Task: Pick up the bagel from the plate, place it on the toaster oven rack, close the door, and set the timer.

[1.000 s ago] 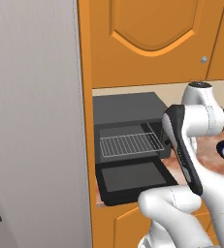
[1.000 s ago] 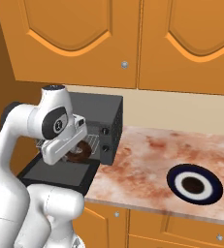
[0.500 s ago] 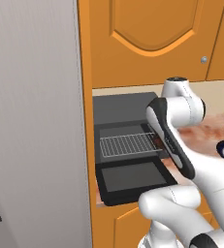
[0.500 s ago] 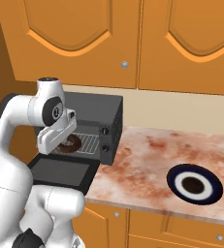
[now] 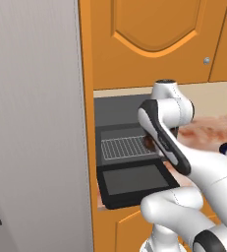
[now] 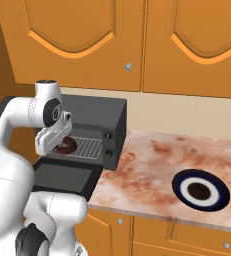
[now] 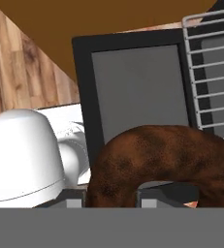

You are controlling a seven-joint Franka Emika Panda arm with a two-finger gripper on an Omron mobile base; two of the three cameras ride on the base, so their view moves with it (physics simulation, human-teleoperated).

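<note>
Because the bagel [image 7: 167, 155] must end on the rack [image 5: 127, 146] inside the toaster oven [image 6: 112, 130], the gripper [image 6: 62, 146] holds it with the jaws clenched on the ring, and the arm carries it at the oven's open mouth. In the right base view the bagel sits under the hand, above the near part of the rack; whether it touches the bars cannot be told. The door [image 5: 134, 179] lies folded down flat in front of the cavity, which leaves the opening clear for the load and keeps the glass panel below the hand. The plate [image 6: 201, 190] rests well apart on the counter [image 6: 152, 165], to the oven's right, with nothing on it. By judgement, the step in hand is placement: the bagel needs to go lower and settle on the bars before release. Closing the door and setting the timer are not yet done.
</note>
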